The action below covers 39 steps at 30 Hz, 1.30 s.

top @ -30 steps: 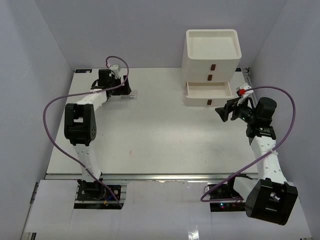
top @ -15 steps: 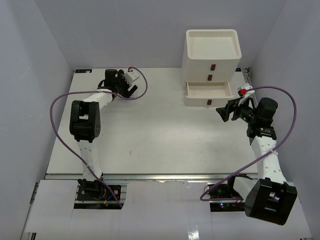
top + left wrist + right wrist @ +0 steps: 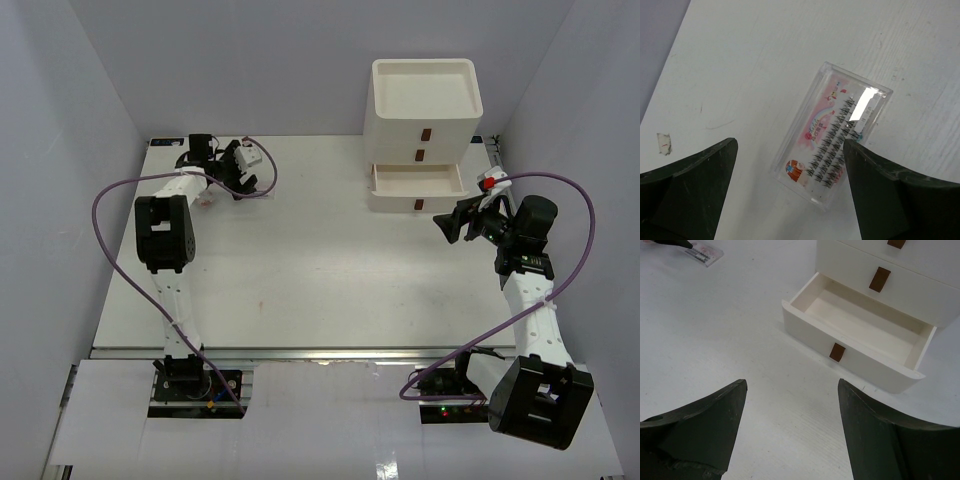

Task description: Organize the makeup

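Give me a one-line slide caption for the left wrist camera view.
Open left gripper poised over a clear eyelash case lying flat on the white table.

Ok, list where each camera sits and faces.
Top external: above, behind the robot, looking down on the table; left arm, right arm show.
Left wrist: on the left arm, aimed down at the lash packet; open left hand frames it.
Right wrist: on the right arm, facing the open drawer; open right hand frames it.
Shared: both wrist views show that packet.
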Available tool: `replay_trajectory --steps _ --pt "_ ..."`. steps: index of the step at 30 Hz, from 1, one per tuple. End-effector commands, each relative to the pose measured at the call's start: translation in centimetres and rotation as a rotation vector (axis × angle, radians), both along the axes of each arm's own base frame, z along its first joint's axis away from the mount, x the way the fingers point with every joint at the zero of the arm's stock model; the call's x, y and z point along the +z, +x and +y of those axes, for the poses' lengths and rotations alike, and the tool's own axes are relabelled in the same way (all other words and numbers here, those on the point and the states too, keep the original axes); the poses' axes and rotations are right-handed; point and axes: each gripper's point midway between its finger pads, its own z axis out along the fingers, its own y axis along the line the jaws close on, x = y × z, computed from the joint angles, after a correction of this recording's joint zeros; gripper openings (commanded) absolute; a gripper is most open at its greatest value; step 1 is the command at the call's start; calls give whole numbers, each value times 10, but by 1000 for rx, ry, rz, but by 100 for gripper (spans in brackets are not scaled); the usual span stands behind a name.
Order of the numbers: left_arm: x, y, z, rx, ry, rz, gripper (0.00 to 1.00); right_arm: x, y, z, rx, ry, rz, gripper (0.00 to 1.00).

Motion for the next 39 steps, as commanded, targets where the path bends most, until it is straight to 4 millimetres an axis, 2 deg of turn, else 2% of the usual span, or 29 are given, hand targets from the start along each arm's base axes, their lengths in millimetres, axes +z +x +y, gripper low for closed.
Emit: replay_trajectory --steps 1,13,18,23,27,34,39 --pt "8 -15 -27 -126 -118 48 98 7 2 0 8 1 -38 79" --pt "-16 -28 -39 -126 -226 214 98 10 1 1 12 -1 -49 79" --pt "-20 -47 -44 -130 -263 282 96 12 0 2 16 0 -55 79" --pt "-16 -75 -49 -147 -238 285 94 15 -2 3 21 2 -62 79" --pt "-11 -86 -54 -140 -207 261 93 18 -4 4 24 4 -69 79" --pt "-9 -82 -53 -93 -153 215 96 19 -4 4 27 1 -74 79" --pt "-20 -74 -53 -7 -99 232 98 19 -5 4 30 2 -76 79"
